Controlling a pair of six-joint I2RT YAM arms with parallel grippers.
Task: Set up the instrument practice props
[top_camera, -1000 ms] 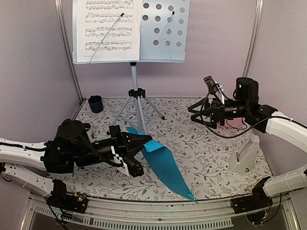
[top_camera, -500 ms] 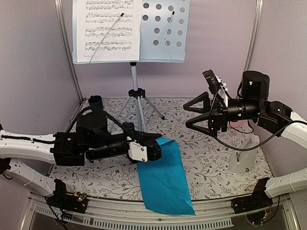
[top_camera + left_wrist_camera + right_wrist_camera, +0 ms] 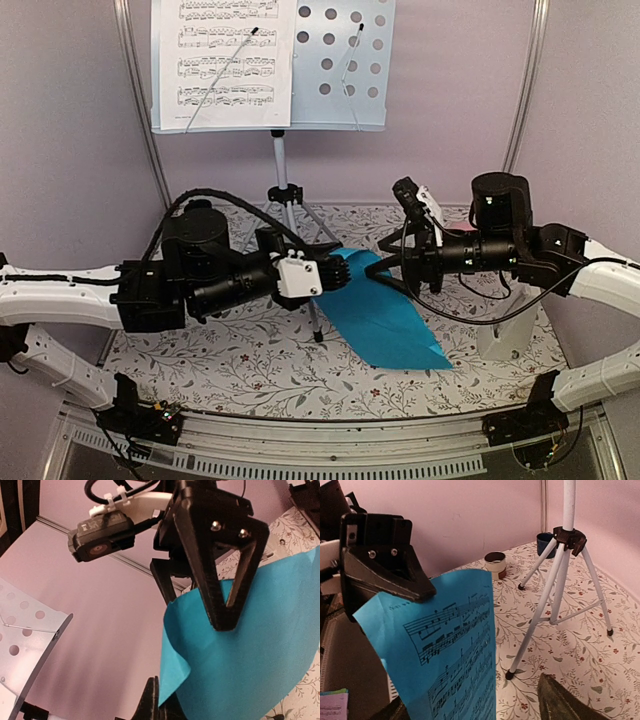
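Since a second ago both arms have swung in over the middle of the floral table (image 3: 250, 365), and the blue music sheet (image 3: 390, 315) that trailed to the near edge is raised between them. At the back stands the silver music stand (image 3: 340, 60), with the white music sheet (image 3: 225, 60) propped on the left half of its perforated tray. The left gripper (image 3: 338, 270) is clamped fully closed on an upper corner of the blue sheet, which hangs before the tripod legs. The right gripper (image 3: 392, 268) gapes, one finger either side of the sheet's edge, not pinching. The white metronome (image 3: 508, 335) stands beside the right arm. A dark blue cup (image 3: 496, 564) sits near the back wall.
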